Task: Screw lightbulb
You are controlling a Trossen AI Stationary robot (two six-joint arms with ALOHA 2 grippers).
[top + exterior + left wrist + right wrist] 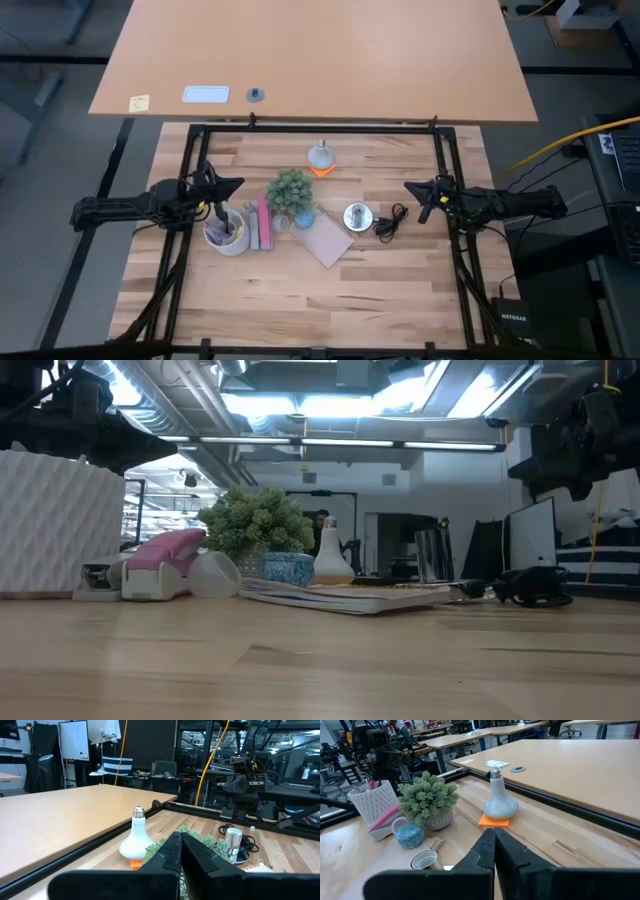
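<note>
Bench first: I see a butcher-block top inside a black frame, with a second, plain tan table beyond its far edge. Both arms wait at the sides, well apart from the clutter in the middle. My left pincer hangs at the left edge above a white ribbed cup, its fingers pressed together with nothing between them; my right pincer hangs at the right edge, also closed and empty. Centre of the bench holds a small green potted plant, with a pink stapler just beside it and a tan notebook lying flat in front. Next to the notebook sits the shiny socket disc, its black cord coiled toward the right arm. Behind the plant, near the far edge, the lightbulb stands globe-down on an orange pad, screw base pointing up, untouched by either pincer.
</note>
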